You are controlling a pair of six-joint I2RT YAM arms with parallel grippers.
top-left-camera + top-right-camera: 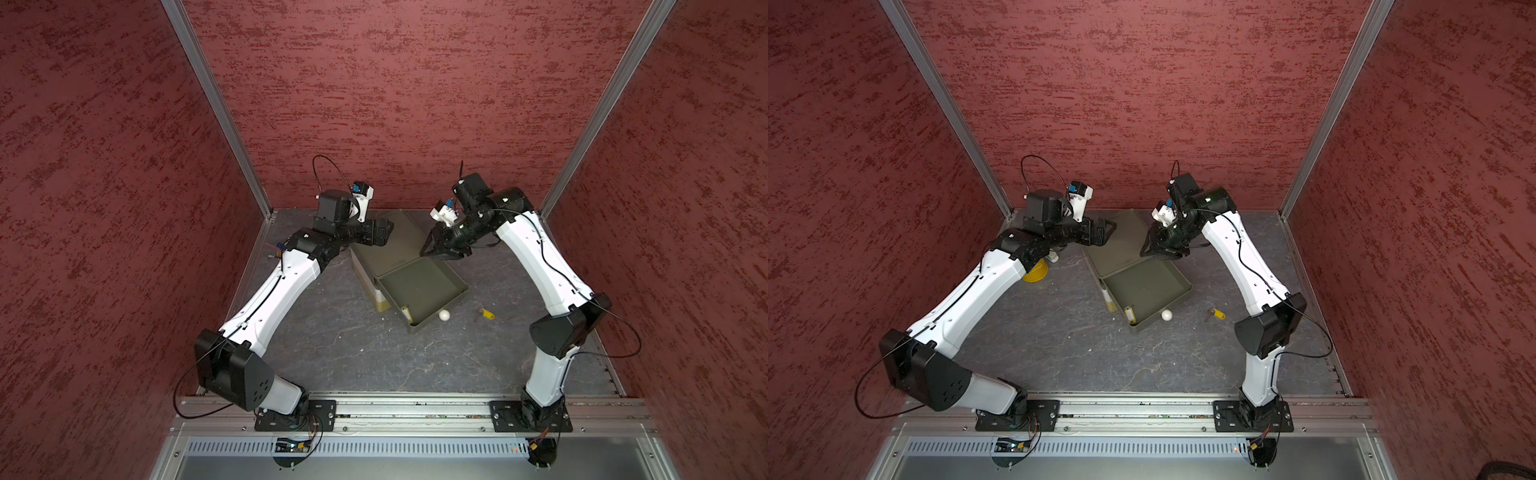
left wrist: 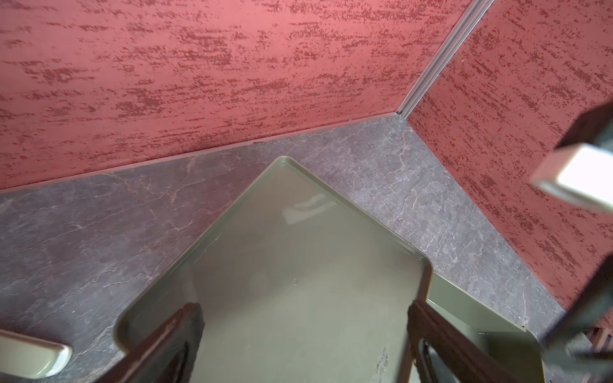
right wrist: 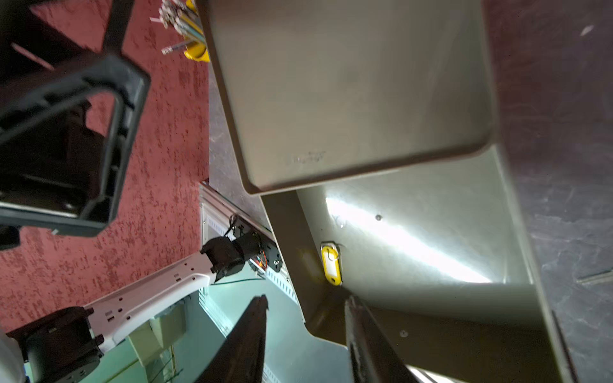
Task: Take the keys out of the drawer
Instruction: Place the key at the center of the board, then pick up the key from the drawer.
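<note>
Overhead, one yellow key lies in the open drawer; a second key lies on the table. Left claw and right claw hang released, empty.

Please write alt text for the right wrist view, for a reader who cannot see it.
One yellow-tagged key lies inside the open olive drawer, against its side wall. In the foreground the right gripper is open and empty; the cabinet top fills the background.
</note>
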